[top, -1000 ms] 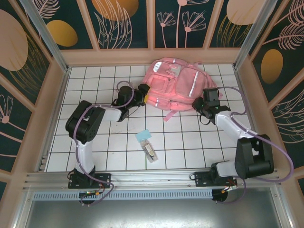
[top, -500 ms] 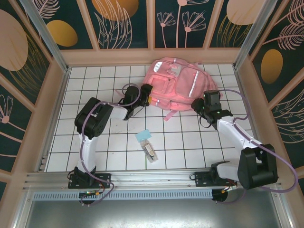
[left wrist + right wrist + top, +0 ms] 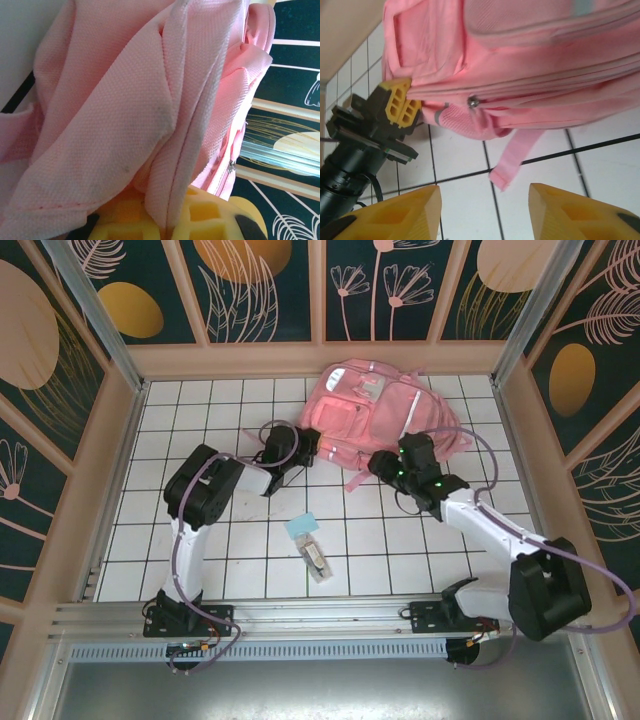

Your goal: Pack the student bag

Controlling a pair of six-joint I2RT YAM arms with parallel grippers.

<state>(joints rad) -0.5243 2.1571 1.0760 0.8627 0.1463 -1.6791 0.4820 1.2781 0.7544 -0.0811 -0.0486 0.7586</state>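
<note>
The student bag (image 3: 385, 415), a large pink fabric backpack with white stripes, lies at the far middle of the white tiled tabletop (image 3: 200, 540), close to the back wall. The left fingers (image 3: 207, 220) are at the bag's near left corner. They are pressed together on a fold of its pink cloth, which rises from between the yellow pads. The right wrist camera also catches these left fingers, as a yellow block against the bag's corner seam. The right fingers (image 3: 400, 215) are spread apart with nothing between them. They sit just beside the bag's near edge and do not touch it. Ahead of them a short pink strap (image 3: 512, 155) trails from the bag's edge onto the tabletop. A small metal zipper pull (image 3: 472, 101) sits on the seam above the strap. Well apart from the bag, nearer the arm bases, a small light blue flat item (image 3: 302, 527) lies just beside a small clear packet (image 3: 317, 561) on the tiles.
</note>
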